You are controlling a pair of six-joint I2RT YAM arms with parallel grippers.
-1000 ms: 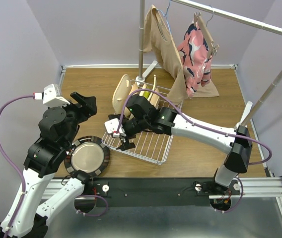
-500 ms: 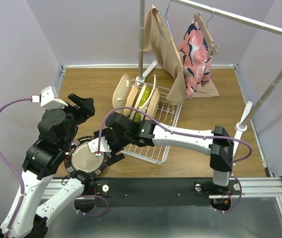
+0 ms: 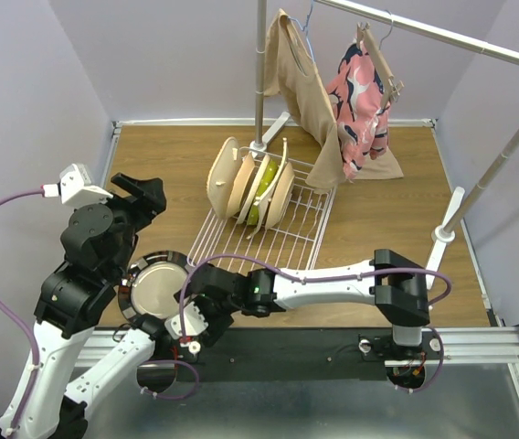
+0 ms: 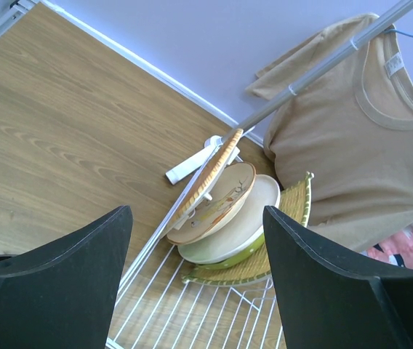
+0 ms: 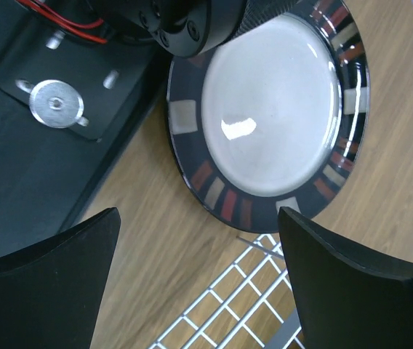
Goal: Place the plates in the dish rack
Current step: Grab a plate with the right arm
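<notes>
**A:** Where's the plate that isn't racked?

**B:** The dark-rimmed plate [image 3: 157, 291], silvery in the middle, lies flat on the wooden table [image 3: 378, 183]. It's at the near-left corner, just beside the near corner of the dish rack [image 3: 289, 245]. The left arm overhangs part of its rim.

**A:** Right arm?

**B:** It's stretched across to the left, low over the table's front edge. The right gripper [image 5: 198, 218] has its jaws spread wide with nothing between them. Its own camera looks at the plate's striped rim and a corner of the rack wire.

**A:** And the left?

**B:** The left gripper [image 4: 197, 211] is raised, also released and empty, pointing towards the rack from the left.

**A:** What's in the rack?

**B:** A cluster of plates [image 3: 250, 187] stands on edge at the far end, leaning together. From the left wrist I can pick out a tan floral plate [image 4: 217, 200], a cream plate [image 4: 239, 227] and a green-edged one [image 4: 261, 265]. The near rows are bare wire.

**A:** Anything behind?

**B:** A tan T-shirt [image 3: 307, 87] and a pink patterned garment [image 3: 362, 101] hang on a clothes rail [image 3: 442, 35] over the far end.
</notes>
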